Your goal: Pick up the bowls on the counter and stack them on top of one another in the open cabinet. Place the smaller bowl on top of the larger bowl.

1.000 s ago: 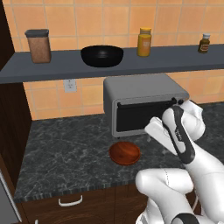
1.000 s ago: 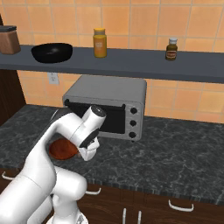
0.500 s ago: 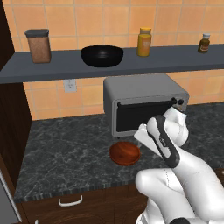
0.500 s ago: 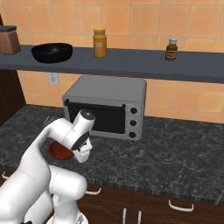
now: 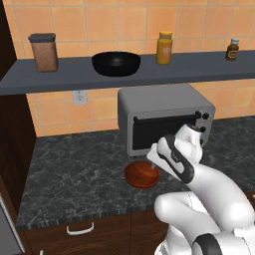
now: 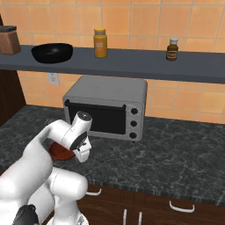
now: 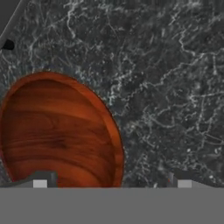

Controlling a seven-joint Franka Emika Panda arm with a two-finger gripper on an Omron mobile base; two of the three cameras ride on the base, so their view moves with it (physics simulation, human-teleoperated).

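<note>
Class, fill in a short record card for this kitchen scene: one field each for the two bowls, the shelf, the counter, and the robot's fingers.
larger bowl: glossy black, already on the shelf, between a brown-filled jar and a yellow bottle
smaller bowl: reddish-brown, on the counter in front of the toaster oven
shelf: grey board along the tiled wall
counter: dark marbled stone
fingers: spread open, just above the smaller bowl's rim, nothing held

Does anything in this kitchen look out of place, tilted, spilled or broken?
Nothing stands out. The smaller bowl sits upright and whole on the counter before the toaster oven. The larger bowl stands level on the open cabinet among upright jars. No spill shows.
</note>
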